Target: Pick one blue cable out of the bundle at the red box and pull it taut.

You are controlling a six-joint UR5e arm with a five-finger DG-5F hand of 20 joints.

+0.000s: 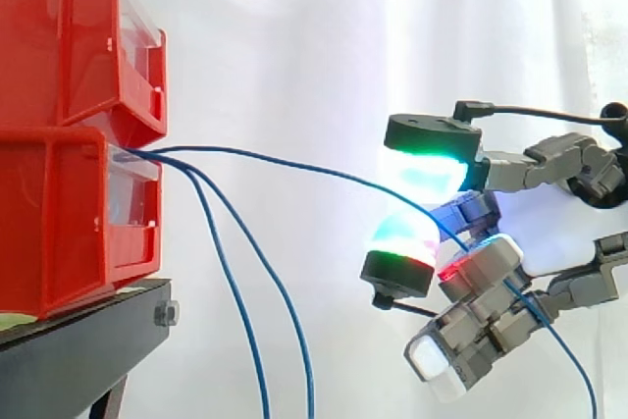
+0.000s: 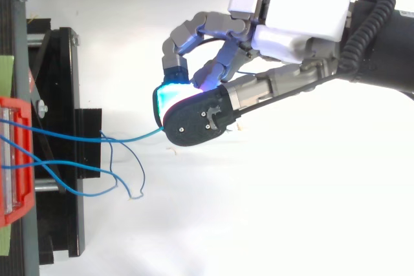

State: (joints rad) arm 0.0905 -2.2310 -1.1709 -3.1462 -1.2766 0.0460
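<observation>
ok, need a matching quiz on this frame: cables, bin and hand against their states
1. uppermost thin blue cable
2. two lower thin blue cables
3. lower red plastic bin
4. robot hand

a. sits on the black stand
b. fingers pinch a cable
c. droop below the bin
d. spans bin to fingers

Pairs: 1-d, 2-c, 3-a, 4-b

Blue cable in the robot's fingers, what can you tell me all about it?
The blue cable is thin, smooth and bendy-looking. It comes out of the front of the lower red bin and runs across in a gentle curve, not quite straight. Then it passes between glowing pads of the hand, which seem to pinch it. Past the hand the rest droops downward. Two other blue cables hang from the same bin.
</observation>
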